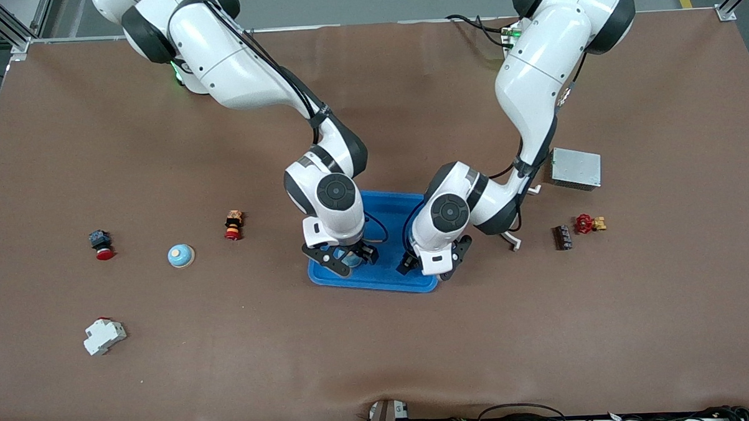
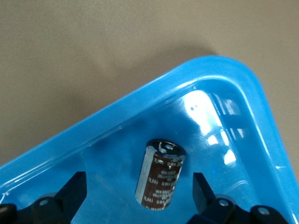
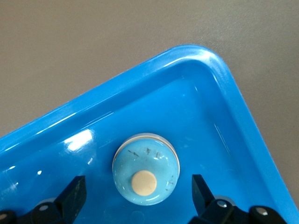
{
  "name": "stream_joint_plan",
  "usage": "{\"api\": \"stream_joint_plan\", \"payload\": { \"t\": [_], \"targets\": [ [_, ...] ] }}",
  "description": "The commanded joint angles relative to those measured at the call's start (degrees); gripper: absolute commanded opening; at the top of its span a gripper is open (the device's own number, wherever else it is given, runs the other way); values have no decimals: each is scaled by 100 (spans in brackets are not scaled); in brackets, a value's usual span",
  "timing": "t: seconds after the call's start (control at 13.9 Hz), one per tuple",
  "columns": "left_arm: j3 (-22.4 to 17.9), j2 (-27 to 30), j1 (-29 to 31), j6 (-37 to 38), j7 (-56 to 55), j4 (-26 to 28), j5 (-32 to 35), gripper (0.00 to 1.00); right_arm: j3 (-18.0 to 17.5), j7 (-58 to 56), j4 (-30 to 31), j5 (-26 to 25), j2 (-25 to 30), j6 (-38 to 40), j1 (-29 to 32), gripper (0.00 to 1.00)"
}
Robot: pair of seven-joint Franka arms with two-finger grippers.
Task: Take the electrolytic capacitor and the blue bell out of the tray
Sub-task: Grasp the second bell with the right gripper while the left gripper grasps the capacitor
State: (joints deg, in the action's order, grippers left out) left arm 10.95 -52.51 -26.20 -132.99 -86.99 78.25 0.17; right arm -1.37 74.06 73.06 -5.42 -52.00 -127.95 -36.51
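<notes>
- Down in the tray (image 1: 392, 278), near its front rim: right gripper (image 1: 341, 259) hangs low over the blue bell (image 3: 145, 175), fingers spread wide on either side of the dome, not touching it.
- Bell looks like a smooth glossy dome with a cream button on top; probably light and stiff but slippery. Best hold, I'd judge, is low on the sides, at the pale base ring, not on the button.
- Left gripper (image 1: 432, 260) sits over the tray's corner toward the left arm's end, fingers likewise spread, straddling the electrolytic capacitor (image 2: 160, 175).
- Capacitor lies on its side: dark sleeved cylinder, rigid, likely light, apt to roll. Pinch across the barrel.
- Tray floor is shiny plastic, raised rim close by both parts; little room to sweep sideways.
- Farther out, brown matte table covering (image 1: 380, 360) with plenty of open space; a second blue bell (image 1: 180, 255), a white module (image 1: 104, 336) and a metal box (image 1: 575, 168) lie well apart.
</notes>
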Motion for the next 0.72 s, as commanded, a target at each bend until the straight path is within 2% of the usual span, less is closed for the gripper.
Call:
{"api": "stream_joint_plan", "payload": {
  "t": [0.0,0.07,0.14,0.22,0.29,0.36,0.43,0.58,0.65],
  "targets": [
    [-49,-58,-61,45,-169,-47,159,100,41,152,-55,-91,-152,-125,-58,99],
    [-58,-49,-61,45,-169,-47,159,100,41,152,-55,-100,-187,-178,-58,97],
    [-58,-40,-61,45,-169,-55,176,100,41,144,-55,-100,-196,-213,-58,90],
    [-58,-32,-52,45,-169,-56,185,80,41,126,-55,-143,-205,-222,-58,73],
    [-49,-23,-52,45,-169,-56,185,62,41,143,-55,-196,-205,-222,-58,34],
    [-58,3,-43,45,-169,-56,194,51,41,170,-55,-179,-205,-222,-58,0],
    [-58,30,-43,45,-169,-73,194,32,32,179,-55,-153,-188,-213,-41,0],
    [-76,74,-26,45,-160,-82,203,2,32,161,-63,-144,-162,-205,-41,0],
    [-76,109,-8,45,-143,-82,238,0,23,144,-72,-144,-127,-178,-41,0]
  ]
}}
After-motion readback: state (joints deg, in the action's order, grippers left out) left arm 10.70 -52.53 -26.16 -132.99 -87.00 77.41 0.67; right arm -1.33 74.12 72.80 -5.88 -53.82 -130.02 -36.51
